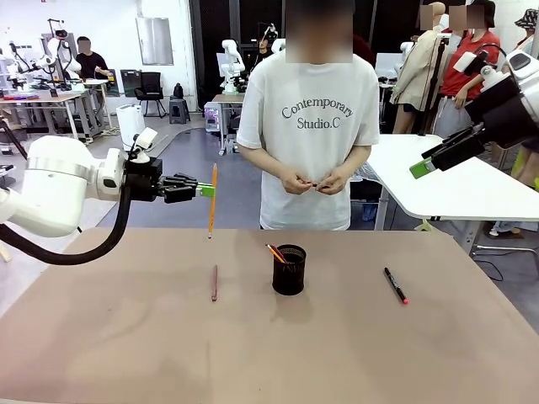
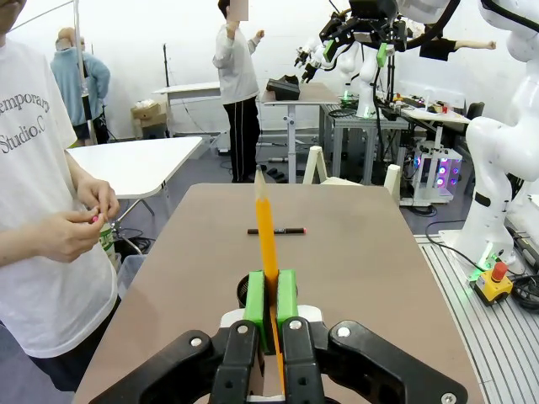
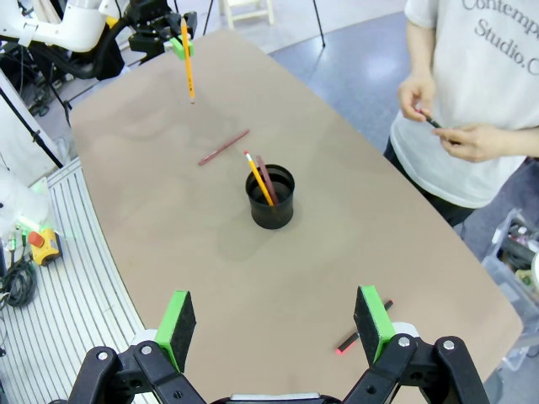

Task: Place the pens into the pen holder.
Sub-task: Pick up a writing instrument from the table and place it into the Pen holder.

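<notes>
The left gripper is clamping its green pads on a yellow-orange pencil and holding it in the air over the far-left part of the table. The pencil's long axis is running almost straight up and down, with the longer part hanging below the pads and its lower end hovering clear of the tabletop. The upper end is the sharpened one.

The black mesh pen holder is standing upright near the table's middle, a little toward the far edge and to the right of the held pencil. Two sticks are already sitting in it: another yellow-orange pencil and a reddish-brown pencil. Both are leaning toward the table's left edge, their tops poking out over the rim on that side.

A second reddish-brown pencil is lying flat between the holder and the left edge, with its long axis running from near edge to far edge. A black marker is lying toward the right edge, angled, with its red end pointing at the near-right corner. That makes five sticks: one held, two in the holder and two on the table.

The right gripper is hanging high by the right edge with its fingers spread wide around nothing. A person is standing at the far edge, both hands together at the waist and pinching something small.
</notes>
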`<state>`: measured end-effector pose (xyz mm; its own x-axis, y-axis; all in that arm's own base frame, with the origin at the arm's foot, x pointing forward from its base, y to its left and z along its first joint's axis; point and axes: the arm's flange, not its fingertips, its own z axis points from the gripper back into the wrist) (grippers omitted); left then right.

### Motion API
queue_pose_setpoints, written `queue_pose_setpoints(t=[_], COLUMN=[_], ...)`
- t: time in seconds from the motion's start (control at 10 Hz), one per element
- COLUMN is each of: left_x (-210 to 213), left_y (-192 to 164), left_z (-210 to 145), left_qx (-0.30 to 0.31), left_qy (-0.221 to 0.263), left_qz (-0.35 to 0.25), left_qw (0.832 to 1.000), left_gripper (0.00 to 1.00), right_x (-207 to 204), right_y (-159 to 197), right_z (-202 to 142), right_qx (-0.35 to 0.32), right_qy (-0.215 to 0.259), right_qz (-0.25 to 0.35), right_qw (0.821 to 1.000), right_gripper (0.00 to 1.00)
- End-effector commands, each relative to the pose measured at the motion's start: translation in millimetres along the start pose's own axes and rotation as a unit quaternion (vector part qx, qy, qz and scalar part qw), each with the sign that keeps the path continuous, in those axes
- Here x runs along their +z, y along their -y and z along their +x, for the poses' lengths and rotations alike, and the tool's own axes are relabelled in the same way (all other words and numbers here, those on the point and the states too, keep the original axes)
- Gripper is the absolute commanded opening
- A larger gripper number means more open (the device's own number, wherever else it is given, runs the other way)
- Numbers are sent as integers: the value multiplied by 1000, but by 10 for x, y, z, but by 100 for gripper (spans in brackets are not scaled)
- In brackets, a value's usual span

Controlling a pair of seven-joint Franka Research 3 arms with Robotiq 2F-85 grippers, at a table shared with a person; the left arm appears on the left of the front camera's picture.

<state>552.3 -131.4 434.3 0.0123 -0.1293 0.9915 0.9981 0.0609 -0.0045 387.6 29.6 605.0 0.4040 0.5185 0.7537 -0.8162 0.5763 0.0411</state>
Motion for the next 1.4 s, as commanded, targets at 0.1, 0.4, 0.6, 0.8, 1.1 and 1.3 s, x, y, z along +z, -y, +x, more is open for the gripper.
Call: queue_pose_setpoints(t=[0.1,0.4,0.6,0.8,1.1,1.3], left_x=[7,7,7,7,7,7], left_y=[-7,-7,-7,-7,-7,-7], left_z=[24,24,24,24,24,24], left_qx=[-2,-2,-2,-2,-2,-2], left_qy=[3,3,3,3,3,3], left_qz=[-3,-3,-3,-3,-3,-3], left_qw=[1000,1000,1000,1000,1000,1000], left_gripper=[0,0,0,0,0,0], right_x=[-3,-3,-3,-3,-3,-3], right_y=[2,2,2,2,2,2], right_z=[9,9,9,9,9,9], right_qx=[0,0,0,0,0,0], right_qy=[4,4,4,4,4,4], right_qz=[3,3,3,3,3,3], right_qw=[1000,1000,1000,1000,1000,1000], right_gripper=[100,100,100,100,100,100])
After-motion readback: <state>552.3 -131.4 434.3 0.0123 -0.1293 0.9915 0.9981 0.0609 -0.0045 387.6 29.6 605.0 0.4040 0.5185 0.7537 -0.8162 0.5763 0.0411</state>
